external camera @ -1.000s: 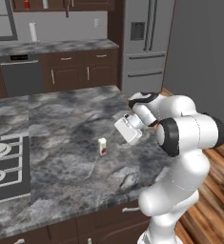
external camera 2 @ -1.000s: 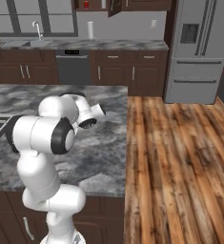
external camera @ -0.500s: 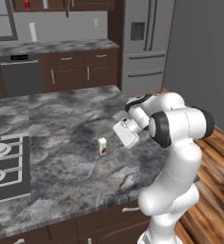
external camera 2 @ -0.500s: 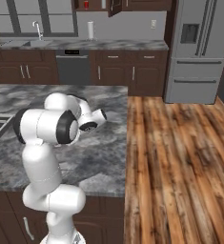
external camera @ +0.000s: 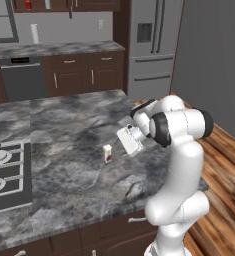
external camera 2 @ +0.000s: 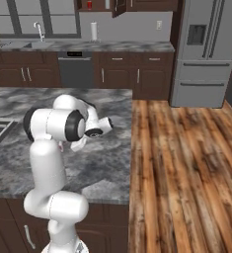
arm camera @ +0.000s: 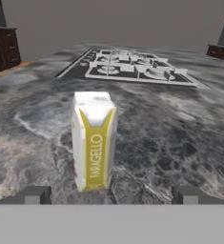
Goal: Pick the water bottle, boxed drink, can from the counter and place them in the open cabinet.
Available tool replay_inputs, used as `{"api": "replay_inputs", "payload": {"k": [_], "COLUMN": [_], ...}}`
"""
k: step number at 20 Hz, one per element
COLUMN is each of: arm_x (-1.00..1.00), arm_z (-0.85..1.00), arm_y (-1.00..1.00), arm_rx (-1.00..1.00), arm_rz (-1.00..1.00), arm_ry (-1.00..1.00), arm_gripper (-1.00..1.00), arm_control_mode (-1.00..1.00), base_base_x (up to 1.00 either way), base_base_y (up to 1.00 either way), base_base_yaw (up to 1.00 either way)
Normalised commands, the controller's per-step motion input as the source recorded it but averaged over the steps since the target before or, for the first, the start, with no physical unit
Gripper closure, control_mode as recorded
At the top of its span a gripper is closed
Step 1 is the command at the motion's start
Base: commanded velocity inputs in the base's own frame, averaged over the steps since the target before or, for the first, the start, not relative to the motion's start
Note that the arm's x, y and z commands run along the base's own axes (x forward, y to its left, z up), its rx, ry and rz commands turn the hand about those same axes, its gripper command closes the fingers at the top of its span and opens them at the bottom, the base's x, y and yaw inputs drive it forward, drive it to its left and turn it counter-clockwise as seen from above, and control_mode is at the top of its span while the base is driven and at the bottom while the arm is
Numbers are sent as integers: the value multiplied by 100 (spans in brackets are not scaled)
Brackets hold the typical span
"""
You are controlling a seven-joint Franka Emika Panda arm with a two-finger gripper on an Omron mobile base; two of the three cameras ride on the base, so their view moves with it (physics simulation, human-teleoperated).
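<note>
The boxed drink (external camera: 107, 153), a small cream carton with a yellow stripe (arm camera: 94, 142), stands upright on the grey marbled counter (external camera: 64, 125). My gripper (external camera: 122, 145) hovers just to its right, low over the stone. In the hand view the gripper (arm camera: 111, 195) is open, its fingertips (arm camera: 33, 194) set wide apart, with the carton a little ahead of them and untouched. High on the far wall, the open cabinet (external camera 2: 118, 7) holds a red can (external camera: 28, 4) and a pale water bottle (external camera: 47, 3), both cut off by the top edge.
A gas cooktop (external camera: 1, 170) is set into the counter left of the carton. A white paper towel roll (external camera: 35, 33) stands on the far counter. A steel fridge (external camera 2: 204, 49) is at the back right. Wooden floor (external camera 2: 181, 163) lies right of the island.
The hand has dropped lower and drifted left toward the carton while the elbow rose. The carton has not moved.
</note>
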Motion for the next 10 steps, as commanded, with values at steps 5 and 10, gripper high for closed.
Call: {"api": "replay_inputs", "payload": {"k": [5,10], "arm_x": [-3,-6], "arm_z": [-2,0], "arm_y": [12,25], "arm_rx": [9,5], "arm_rz": [3,4], "arm_ry": [0,2], "arm_gripper": [-100,-100], "arm_control_mode": [-100,-100], "base_base_x": [0,0], "base_base_y": [0,0], "base_base_yaw": [0,0]}}
